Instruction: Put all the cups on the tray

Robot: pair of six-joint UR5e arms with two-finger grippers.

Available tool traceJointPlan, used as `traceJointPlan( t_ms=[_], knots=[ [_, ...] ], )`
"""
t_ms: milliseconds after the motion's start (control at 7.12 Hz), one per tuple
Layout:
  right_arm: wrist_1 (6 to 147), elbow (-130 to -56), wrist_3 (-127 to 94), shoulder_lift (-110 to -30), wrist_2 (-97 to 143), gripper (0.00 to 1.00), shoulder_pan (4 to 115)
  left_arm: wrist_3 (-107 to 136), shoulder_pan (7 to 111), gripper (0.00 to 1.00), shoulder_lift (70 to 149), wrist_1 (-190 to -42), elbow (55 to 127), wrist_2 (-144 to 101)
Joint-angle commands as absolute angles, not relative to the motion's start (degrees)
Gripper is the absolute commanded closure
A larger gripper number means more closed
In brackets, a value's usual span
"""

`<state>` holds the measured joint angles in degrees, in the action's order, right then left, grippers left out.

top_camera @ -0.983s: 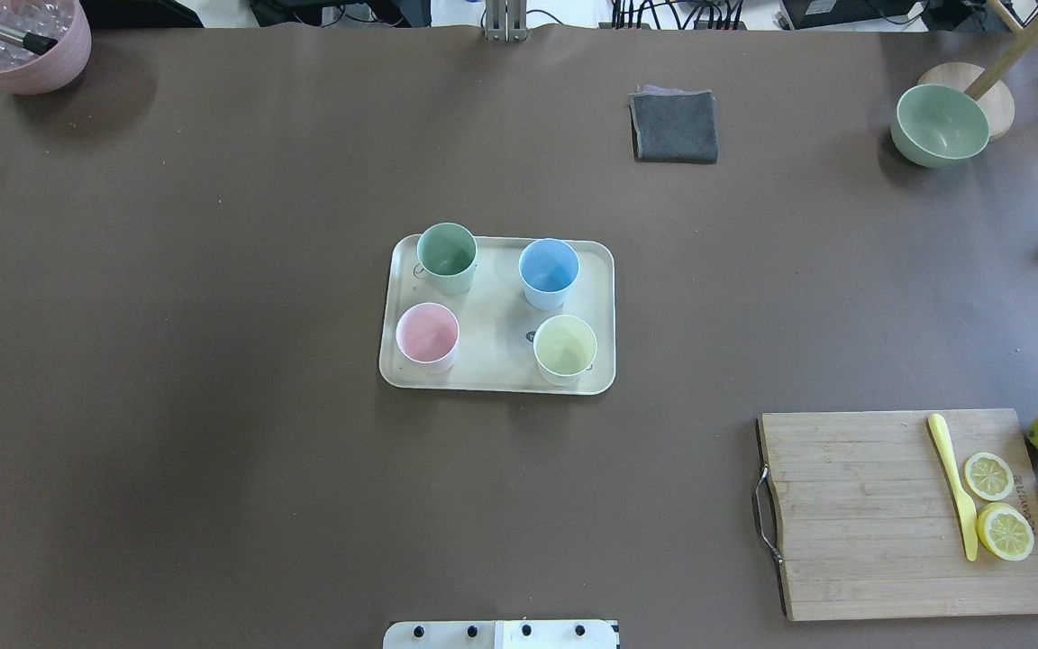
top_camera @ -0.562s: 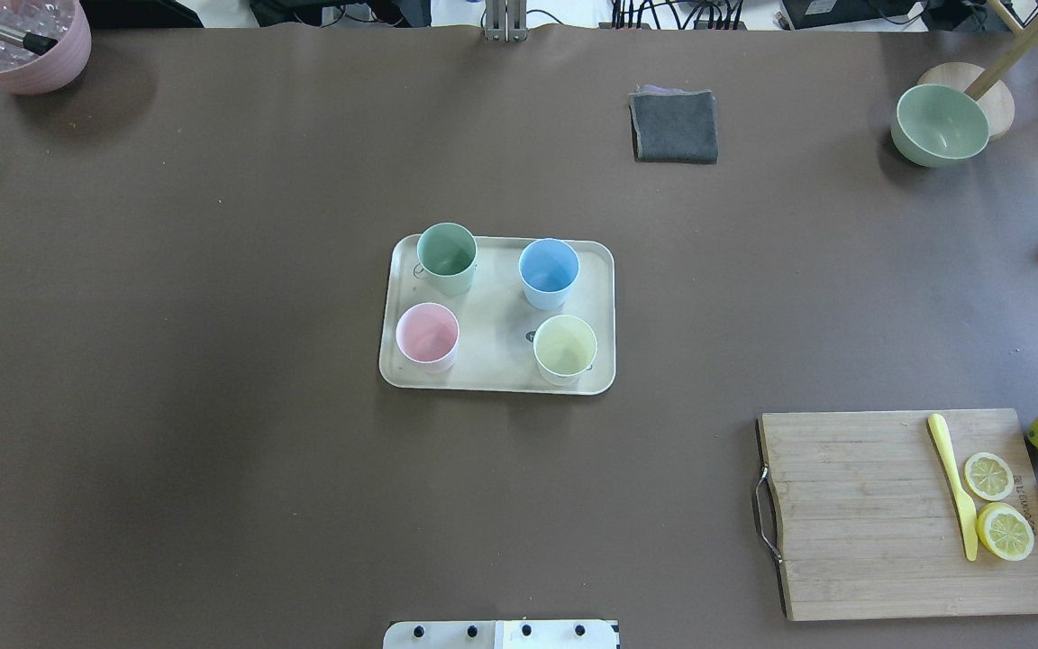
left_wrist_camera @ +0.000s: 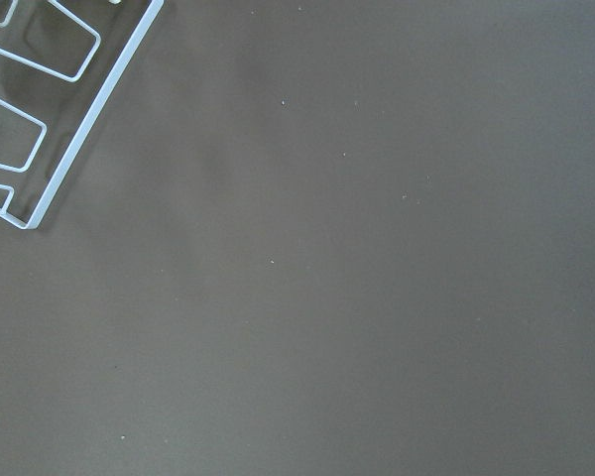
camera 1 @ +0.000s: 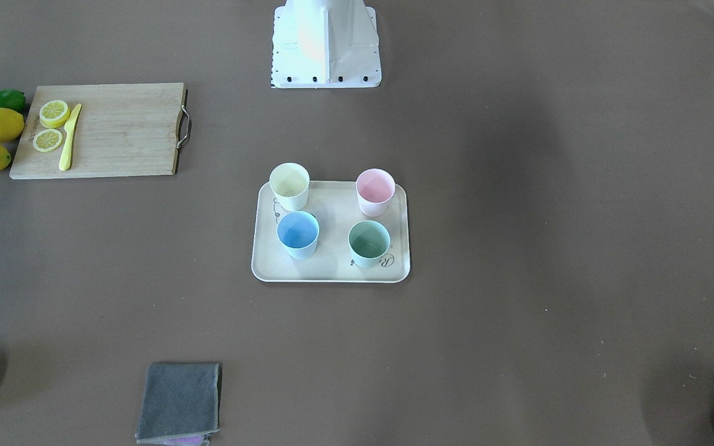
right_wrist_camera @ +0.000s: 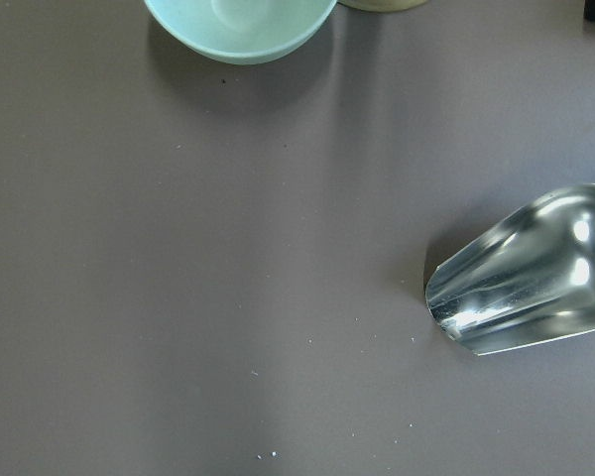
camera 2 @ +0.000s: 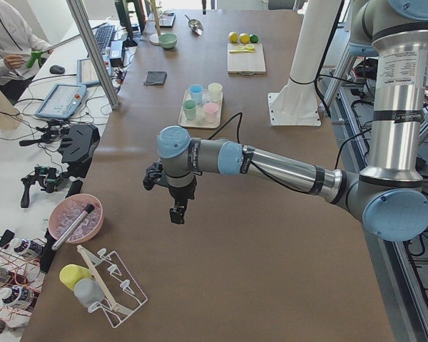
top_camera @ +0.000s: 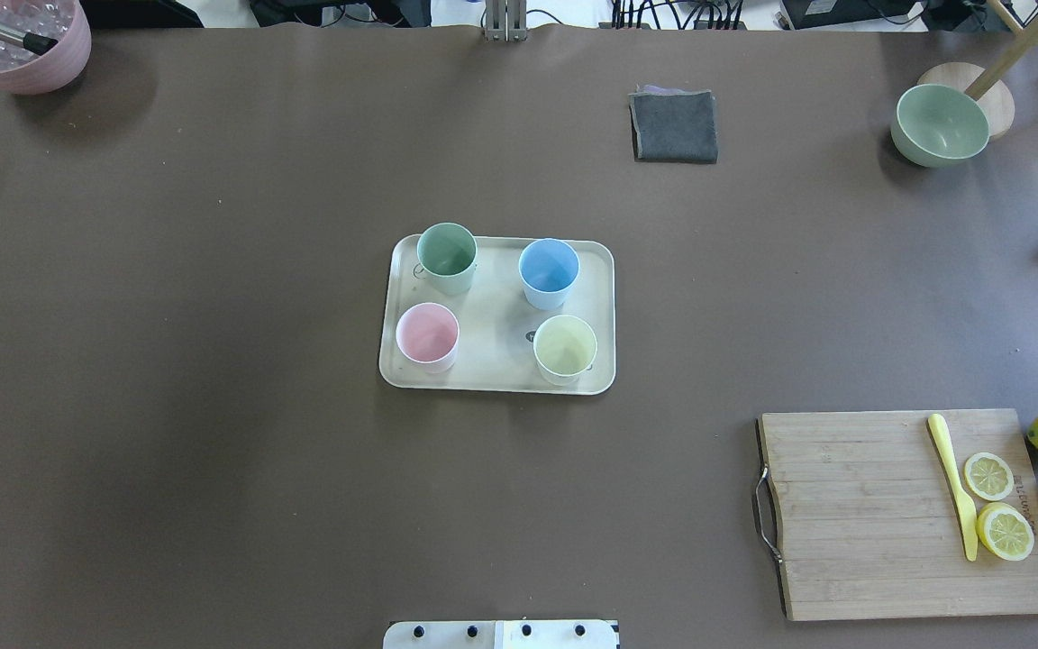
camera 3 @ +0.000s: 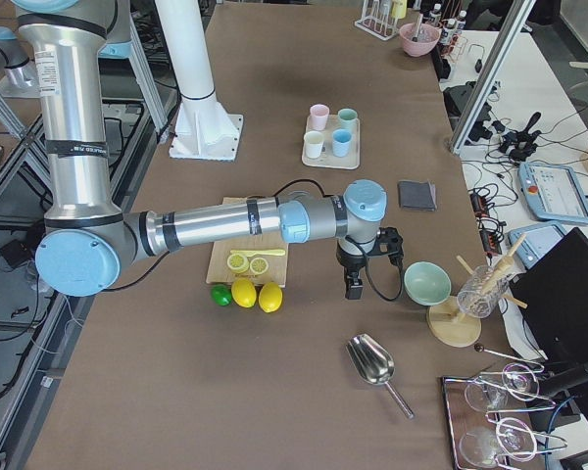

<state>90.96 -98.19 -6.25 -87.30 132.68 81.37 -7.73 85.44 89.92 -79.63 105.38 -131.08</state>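
The green cup [top_camera: 447, 252], blue cup [top_camera: 549, 268], pink cup [top_camera: 427, 333] and yellow cup [top_camera: 565, 347] stand upright on the tray [top_camera: 496, 388] mid-counter, so the left gripper [camera 2: 177, 214] and right gripper [camera 3: 354, 290] seemingly hang idle near opposite ends (spread or closed, I cannot tell).

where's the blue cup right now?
Overhead view: the blue cup stands on the tray, far right corner, right of the green cup and behind the yellow cup.

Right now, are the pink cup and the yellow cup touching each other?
Apart. The overhead view shows a wide strip of bare tray between the pink cup and the yellow cup.
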Motion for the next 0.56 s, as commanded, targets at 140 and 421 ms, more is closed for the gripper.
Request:
traceJointPlan(
  t_ms=[140,421],
  knots=[
    [91.2,-99.0,-6.3,-87.6,132.9,0.00,81.5,-7.7,85.4,0.02,90.2,-79.7,105.7,-130.8],
    [91.4,-98.7,-6.4,-87.6,132.9,0.00,81.4,-7.6,85.4,0.02,90.4,-79.8,105.9,-130.8]
  ],
)
